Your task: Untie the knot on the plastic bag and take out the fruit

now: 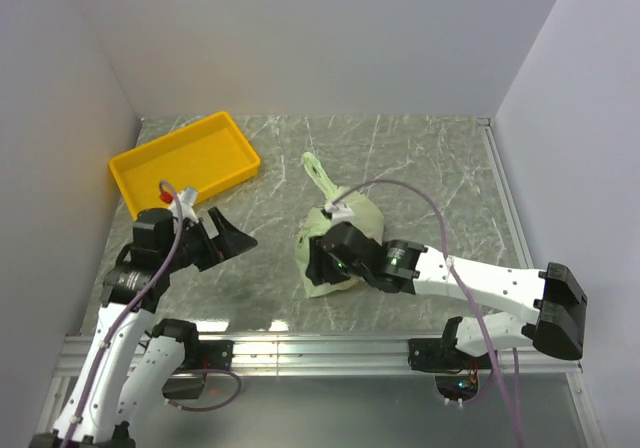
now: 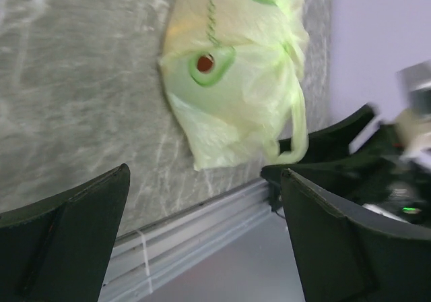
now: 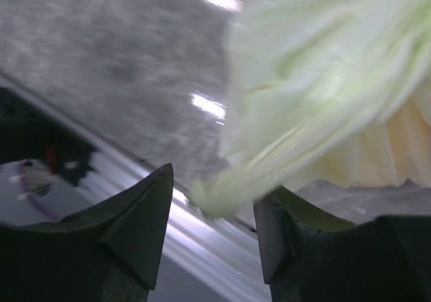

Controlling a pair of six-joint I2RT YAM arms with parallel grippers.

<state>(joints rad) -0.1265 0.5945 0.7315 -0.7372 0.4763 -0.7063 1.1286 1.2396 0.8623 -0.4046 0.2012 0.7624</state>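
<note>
The pale green plastic bag lies crumpled on the marble table, mid-centre. Its knot, a thin green tail, sticks out at the bag's far side. The fruit is hidden inside; only a yellowish tint shows through. My right gripper is at the bag's near left part. In the right wrist view its jaws stand apart with a blurred fold of the bag hanging between them. My left gripper is open and empty, left of the bag. In the left wrist view it faces the bag.
A yellow tray sits at the back left. The metal rail runs along the table's near edge. White walls close in the left, back and right sides. The right arm shows at the right of the left wrist view.
</note>
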